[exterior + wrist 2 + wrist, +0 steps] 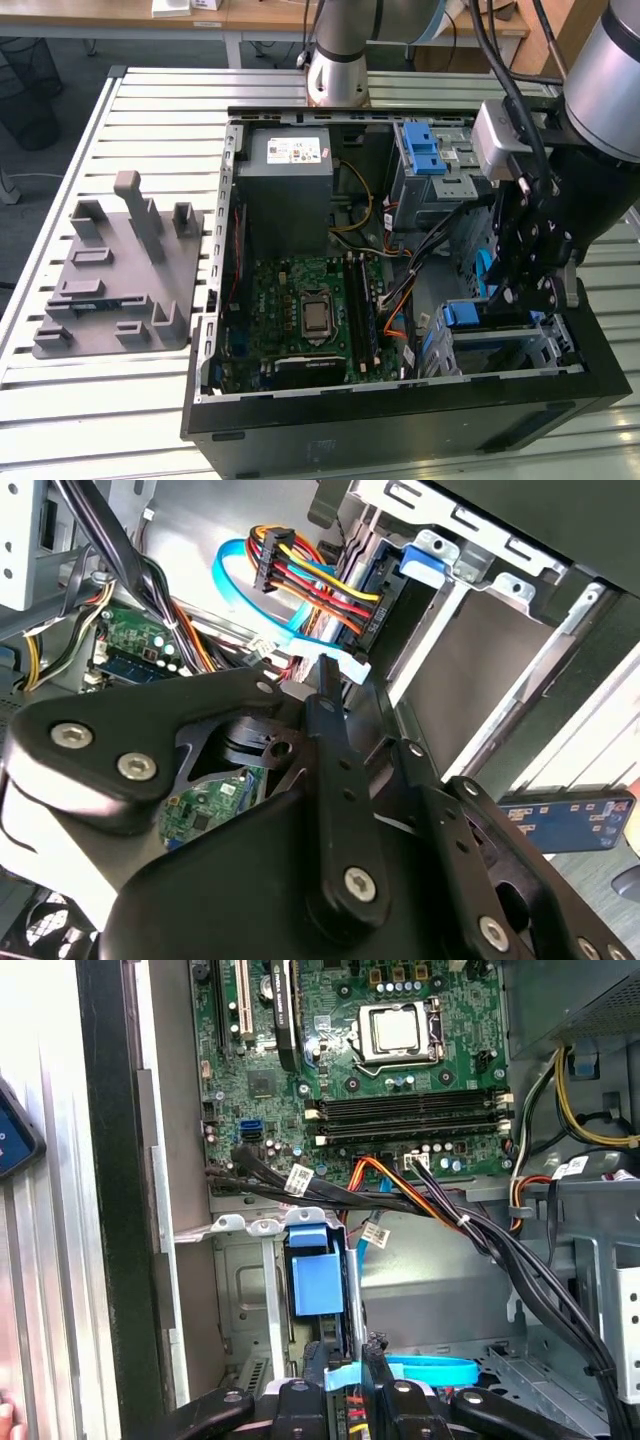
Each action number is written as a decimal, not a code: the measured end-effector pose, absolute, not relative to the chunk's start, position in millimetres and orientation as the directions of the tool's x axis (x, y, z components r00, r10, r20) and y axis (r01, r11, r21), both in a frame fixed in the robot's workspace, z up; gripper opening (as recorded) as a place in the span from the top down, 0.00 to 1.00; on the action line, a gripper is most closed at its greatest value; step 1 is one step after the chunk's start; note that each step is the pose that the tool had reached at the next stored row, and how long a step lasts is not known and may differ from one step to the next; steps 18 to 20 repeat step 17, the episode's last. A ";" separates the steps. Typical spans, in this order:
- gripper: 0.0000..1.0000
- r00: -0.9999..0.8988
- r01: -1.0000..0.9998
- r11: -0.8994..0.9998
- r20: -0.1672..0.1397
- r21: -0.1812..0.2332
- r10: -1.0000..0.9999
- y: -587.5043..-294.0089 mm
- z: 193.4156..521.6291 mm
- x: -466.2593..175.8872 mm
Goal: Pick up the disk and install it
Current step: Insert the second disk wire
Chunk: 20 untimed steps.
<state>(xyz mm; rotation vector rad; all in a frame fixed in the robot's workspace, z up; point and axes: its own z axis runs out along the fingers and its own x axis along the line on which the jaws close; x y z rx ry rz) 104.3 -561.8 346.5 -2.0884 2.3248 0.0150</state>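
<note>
Exterior view: an open computer case (215,300) lay on a slatted metal table (150,110), with a grey moulded fixture (120,270) beside it at the left of the frame. The power-supply box (290,180) sat at upper centre and the green motherboard (310,320) below it. At the right of the frame the arm (610,70) reached down into the case, its gripper (505,295) low beside the drive cage (500,345) in the lower right corner.

The disk (463,315) sat in that cage, only its blue plastic end facing out. In the first wrist view the same blue end (315,1280) stood in the cage slot, just beside the gripper (345,1370). A bundle of black and coloured wires (420,1200) crossed between the motherboard and the cage.

The jaws were drawn nearly together – in both wrist views a pale blue piece at the end of the blue cable (430,1370) lay at the fingertips, not yet gripped. In the second wrist view the gripper (330,670) met that cable (240,590) next to a plug of red, yellow and black wires (320,580) – the plug was seated against the disk's dark edge.
</note>
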 end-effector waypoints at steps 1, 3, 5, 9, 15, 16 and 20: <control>0.71 -0.107 -0.994 0.107 -0.019 -0.004 -0.994 -561.8 347.7 104.3; 0.71 -0.107 -0.994 0.107 -0.019 -0.004 -0.994 -561.8 350.1 104.4; 0.78 -0.107 -0.994 0.107 -0.019 -0.004 -0.994 -561.7 351.3 104.3; 0.89 -0.107 -0.994 0.107 -0.018 -0.004 -0.994 -561.7 351.6 104.4; 0.89 -0.107 -0.994 0.107 -0.018 -0.004 -0.994 -561.6 351.8 104.4; 0.89 -0.107 -0.994 0.107 -0.018 -0.004 -0.994 -561.6 351.8 104.3; 0.89 -0.107 -0.994 0.107 -0.018 -0.004 -0.994 -561.6 351.8 104.3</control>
